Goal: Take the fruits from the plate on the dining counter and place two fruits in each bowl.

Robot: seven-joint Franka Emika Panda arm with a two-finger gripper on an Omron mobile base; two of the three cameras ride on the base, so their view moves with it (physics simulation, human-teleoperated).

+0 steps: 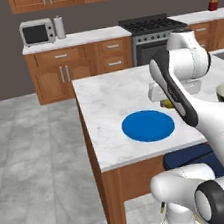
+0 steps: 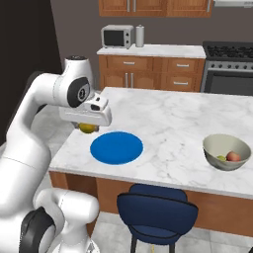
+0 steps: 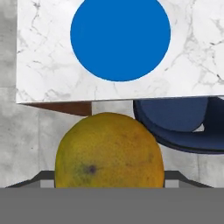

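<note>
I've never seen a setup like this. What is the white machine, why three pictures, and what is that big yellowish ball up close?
It is a robot arm on a wheeled base in a simulated kitchen. Two pictures come from cameras on the base, behind the arm on either side; the third looks along its gripper. That gripper holds an olive-yellow fruit in the air. On the marble dining counter lie a blue plate, now bare, and a cream bowl with two fruits inside.

Blue plate [image 2: 116, 147], olive-yellow fruit [image 3: 109, 151]
</note>
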